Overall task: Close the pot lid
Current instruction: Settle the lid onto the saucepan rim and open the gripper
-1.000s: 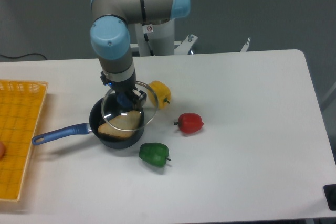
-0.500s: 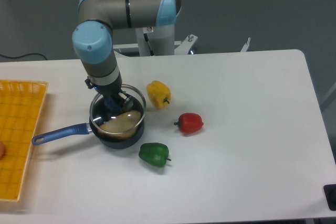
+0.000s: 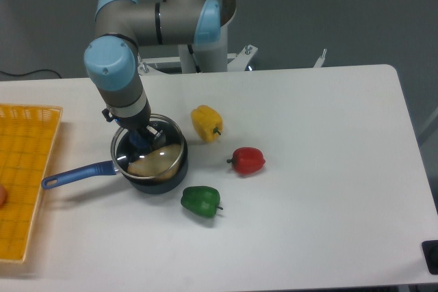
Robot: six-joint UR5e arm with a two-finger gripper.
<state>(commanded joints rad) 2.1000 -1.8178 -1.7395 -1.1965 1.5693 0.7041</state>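
The dark pot [image 3: 152, 181] with its long blue handle [image 3: 74, 174] sits left of the table's middle, with a pale tan item inside. The clear glass lid [image 3: 150, 148] with a metal rim hangs just over the pot's mouth, slightly tilted and shifted a little left of it. My gripper [image 3: 142, 139] points straight down and is shut on the lid's blue centre knob. Whether the rim touches the pot cannot be told.
A yellow pepper [image 3: 207, 122] lies right of the pot, a red pepper [image 3: 248, 161] further right, and a green pepper [image 3: 201, 201] in front of the pot. An orange basket [image 3: 26, 169] stands at the left edge.
My gripper has carried the lid left and down, from over the pot's right rim to almost centred over the pot. The pot and peppers have stayed put.
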